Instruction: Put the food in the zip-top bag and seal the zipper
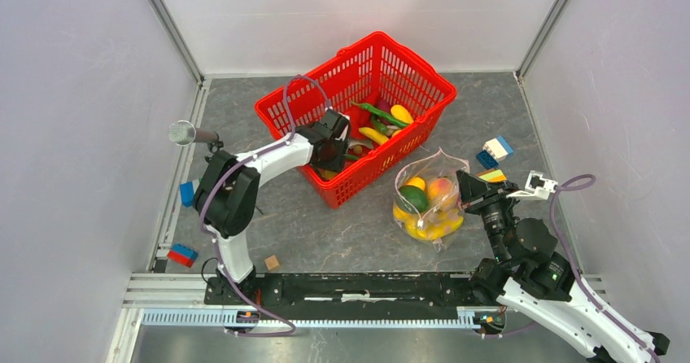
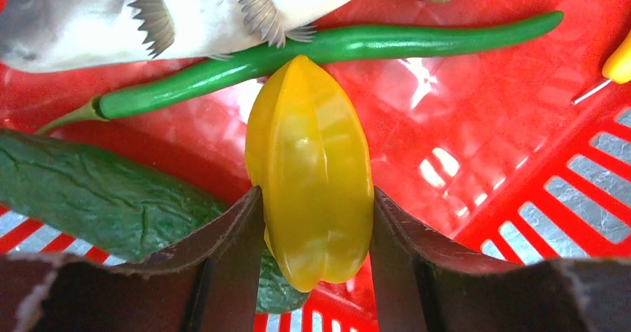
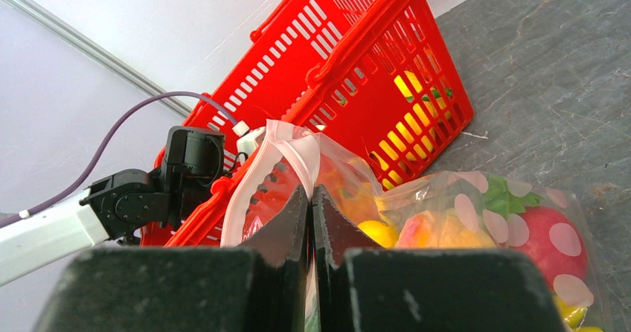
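Inside the red basket [image 1: 407,66] the left gripper [image 2: 316,196] clamps the yellow starfruit [image 2: 312,146]; beside it, the right gripper [image 3: 311,192] pinches the zip-top bag [image 3: 465,216] rim.

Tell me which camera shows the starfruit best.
Left wrist: the starfruit is mid-frame, ridges clear, between the fingers of the left gripper, partly in front of a cucumber. Top external: the left gripper hides it inside the basket. Right wrist: only the basket's outside, with yellow shapes through its mesh, too unclear to tell.
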